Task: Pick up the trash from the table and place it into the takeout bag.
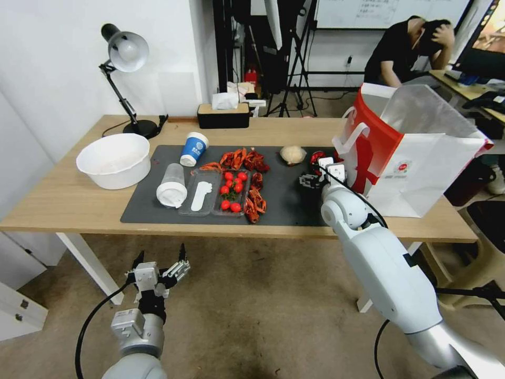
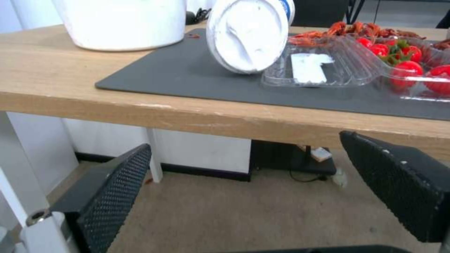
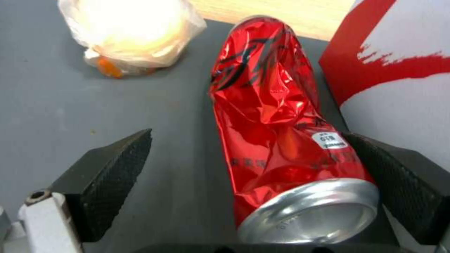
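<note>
Table (image 1: 63, 205) and dark grey mat (image 1: 289, 208) carry, as we count them, one takeout bag (image 1: 421, 168) at the robot's right, one clear plastic cup (image 1: 172, 185) lying on its side, one blue-and-white paper cup (image 1: 193, 149), one bagged beige bowl (image 3: 129, 33) and one crushed red can (image 3: 281, 130). We see the can lying flat between the wide-open jaws of the right gripper (image 3: 253, 182), long axis running away from the wrist, hard against one pad, just beside the bag, not yet gripped. Our left gripper (image 1: 160, 263) hangs open and empty below the table edge, well apart.

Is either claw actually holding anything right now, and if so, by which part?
Nothing is held. The right claw is open around the crushed red can on the mat, one finger touching its lower end. The left claw hangs open below the table.
</note>
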Tool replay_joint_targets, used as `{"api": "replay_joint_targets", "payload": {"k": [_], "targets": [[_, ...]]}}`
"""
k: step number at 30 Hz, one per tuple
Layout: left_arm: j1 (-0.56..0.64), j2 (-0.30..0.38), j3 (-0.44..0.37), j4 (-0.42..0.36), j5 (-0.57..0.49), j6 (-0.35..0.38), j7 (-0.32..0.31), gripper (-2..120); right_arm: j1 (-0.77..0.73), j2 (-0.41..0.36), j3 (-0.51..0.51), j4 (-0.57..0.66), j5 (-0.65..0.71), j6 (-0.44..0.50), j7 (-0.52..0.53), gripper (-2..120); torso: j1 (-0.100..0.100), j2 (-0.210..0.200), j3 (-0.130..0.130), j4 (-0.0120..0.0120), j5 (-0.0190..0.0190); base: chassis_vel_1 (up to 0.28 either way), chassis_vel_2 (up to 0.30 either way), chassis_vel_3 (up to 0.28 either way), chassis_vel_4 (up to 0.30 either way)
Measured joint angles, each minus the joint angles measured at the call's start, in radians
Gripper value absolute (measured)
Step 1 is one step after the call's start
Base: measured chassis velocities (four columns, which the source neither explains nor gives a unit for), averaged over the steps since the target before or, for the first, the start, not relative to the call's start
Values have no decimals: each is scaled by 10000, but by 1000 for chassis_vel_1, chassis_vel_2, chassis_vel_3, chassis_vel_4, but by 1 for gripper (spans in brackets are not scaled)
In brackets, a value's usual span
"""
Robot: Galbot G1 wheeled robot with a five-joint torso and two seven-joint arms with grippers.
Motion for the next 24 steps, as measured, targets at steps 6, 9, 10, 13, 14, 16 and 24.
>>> {"api": "replay_joint_targets", "payload": {"k": [6, 9, 10, 13, 14, 16, 24], "targets": [[-13, -6, 36, 27, 0, 0, 0, 100, 21, 16, 36, -134, -29, -35, 136, 100, 0, 0, 0, 0, 0, 0, 0, 0, 0], [-14, -9, 40, 29, 6, 0, -1, 100, 22, 9, 66, -145, -35, -88, 193, 100, 0, 0, 0, 0, 0, 0, 0, 0, 0], [-14, -10, 41, 30, 10, -1, -1, 100, 21, 0, 78, -146, -36, -104, 200, 100, 0, 0, 0, 0, 0, 0, 0, 0, 0], [-11, -11, 42, 32, 20, -1, -2, 100, 21, -12, 102, -146, -37, -109, 200, 100, 0, 0, 0, 0, 0, 0, 0, 0, 0], [-11, -11, 42, 32, 28, -1, -3, 100, 22, -14, 107, -146, -36, -108, 198, 100, 0, 0, 0, 0, 1, 0, 0, 0, 0], [-10, -12, 43, 32, 30, -1, -4, 100, 23, -14, 113, -147, -35, -105, 196, 100, 0, 0, 0, 0, 1, 0, 0, 0, 0], [7, -3, 46, 26, 43, -1, -12, 100, -4, 0, 170, -147, -21, 12, 191, 98, 0, 0, 0, 0, 1, 0, 0, 0, 0]]}}
